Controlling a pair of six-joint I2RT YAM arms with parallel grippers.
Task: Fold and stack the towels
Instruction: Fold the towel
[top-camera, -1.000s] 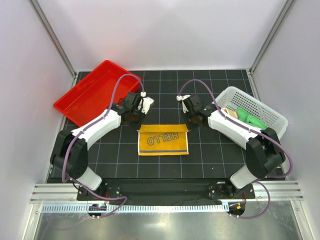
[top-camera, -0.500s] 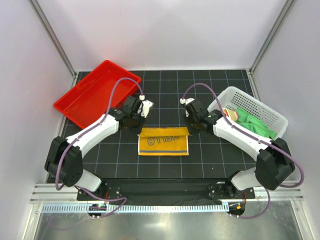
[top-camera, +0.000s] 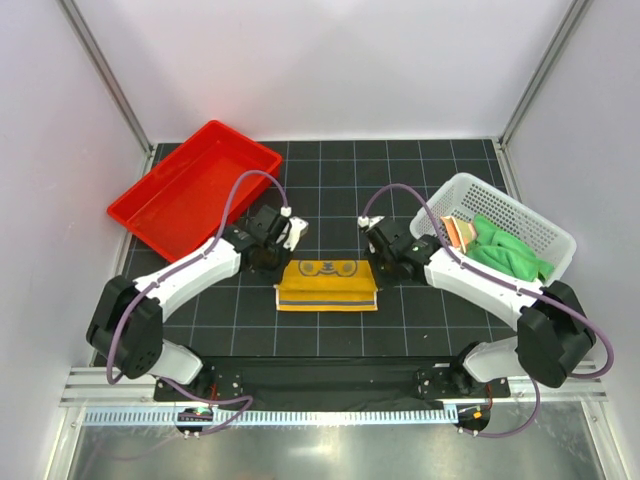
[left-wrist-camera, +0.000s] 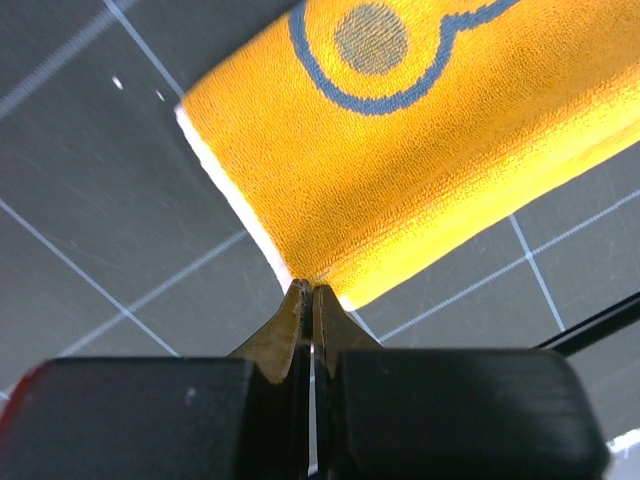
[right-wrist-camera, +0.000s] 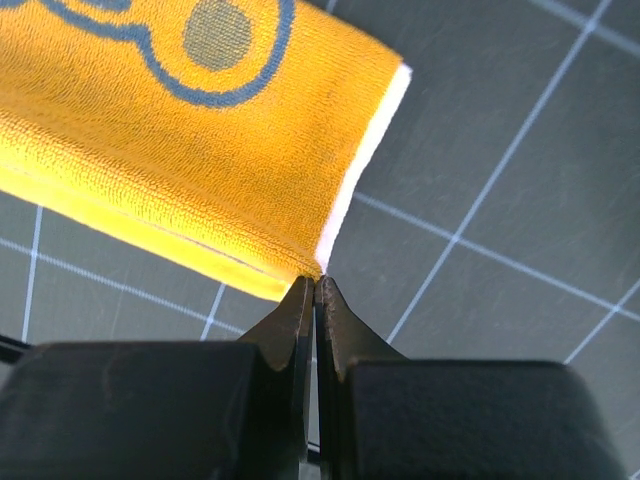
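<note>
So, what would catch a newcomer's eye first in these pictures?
The yellow towel lies folded at the middle of the black mat, with the left gripper and the right gripper each shut on a near corner of its raised upper layer. After that come the red tray at the far left and the white basket at the right, holding a green towel.

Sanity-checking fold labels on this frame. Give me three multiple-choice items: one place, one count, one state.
1. Green towel sits: A) in the white basket B) spread flat mid-scene C) hanging off the near edge.
2. Towels outside the basket: A) none B) one C) three.
3. Left claw is: A) wide open B) shut on nothing C) shut on the yellow towel corner.
Key: 1 A, green folds show inside the basket wall. 2 B, only the yellow towel lies on the mat. 3 C, the wrist view shows the tips pinched on the corner.
</note>
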